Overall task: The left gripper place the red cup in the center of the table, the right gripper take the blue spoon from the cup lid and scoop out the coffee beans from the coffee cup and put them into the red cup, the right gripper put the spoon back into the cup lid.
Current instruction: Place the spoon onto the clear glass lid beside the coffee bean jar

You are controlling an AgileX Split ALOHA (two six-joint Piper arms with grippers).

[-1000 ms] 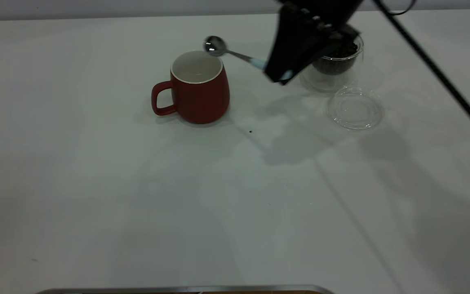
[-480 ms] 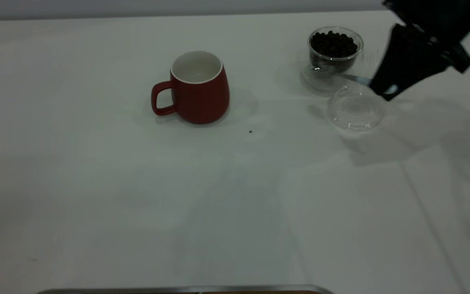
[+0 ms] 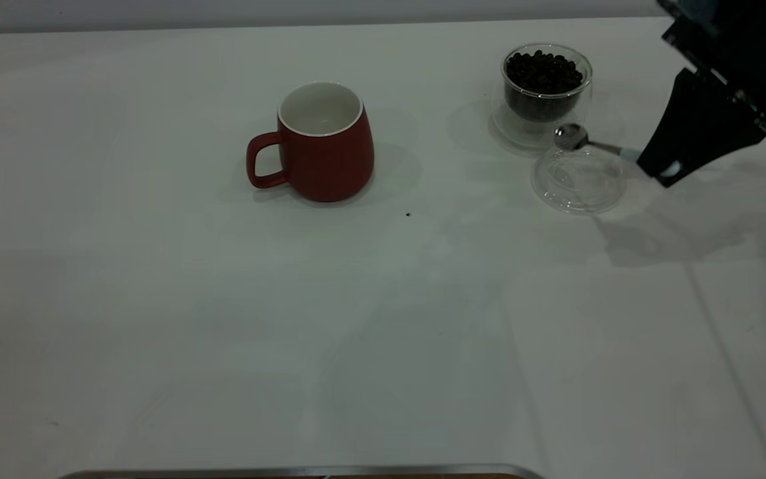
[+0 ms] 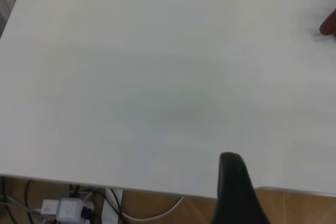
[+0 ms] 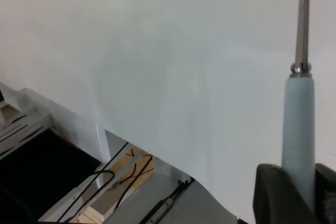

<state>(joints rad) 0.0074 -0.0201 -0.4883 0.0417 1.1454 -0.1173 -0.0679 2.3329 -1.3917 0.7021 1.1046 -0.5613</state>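
The right gripper [image 3: 667, 169] pinched the light, stiff blue spoon [image 3: 596, 144] by its smooth handle, just above the breakable glass cup lid [image 3: 579, 178].

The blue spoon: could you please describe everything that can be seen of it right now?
The blue spoon is a small teaspoon with a shiny metal bowl and thin metal neck joined to a pale blue rounded handle. The right hand is shut on that handle, holding the spoon roughly level above the table. Its bowl points toward the coffee cup, at the far rim of the cup lid; whether it touches either is unclear. No coffee beans show in the bowl.
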